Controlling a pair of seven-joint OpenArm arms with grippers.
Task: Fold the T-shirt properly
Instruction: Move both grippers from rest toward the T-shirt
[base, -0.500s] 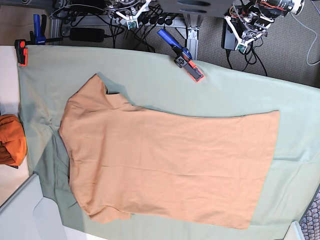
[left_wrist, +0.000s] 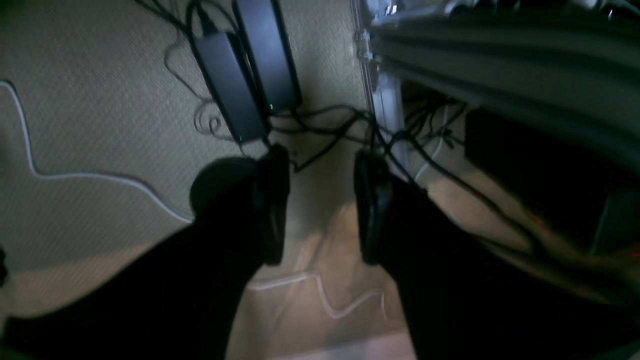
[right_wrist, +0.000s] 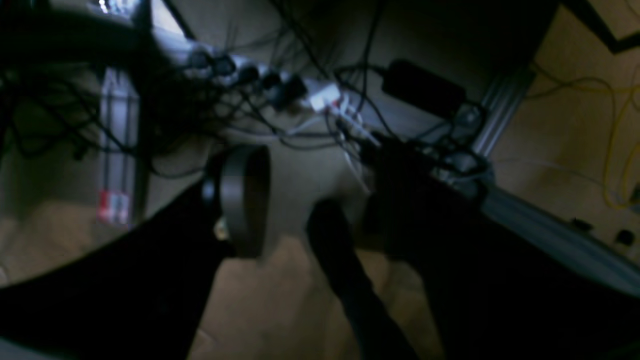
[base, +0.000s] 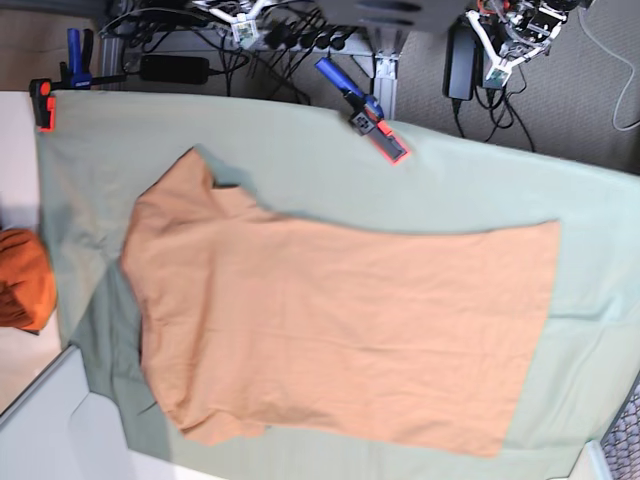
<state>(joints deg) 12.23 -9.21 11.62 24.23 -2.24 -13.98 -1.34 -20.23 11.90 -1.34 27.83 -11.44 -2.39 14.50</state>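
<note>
The T-shirt (base: 340, 330) lies flat across the middle of the base view, its long way running left to right, on the green cloth (base: 300, 160). Both arms sit far above it at the top edge. The left gripper (left_wrist: 320, 205) and right gripper (right_wrist: 310, 200) hang open, holding nothing.

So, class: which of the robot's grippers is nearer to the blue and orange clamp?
Right. The right gripper sits left of the blue and orange clamp. The left gripper is right of it, slightly farther. Both hang beyond the table edge.
</note>
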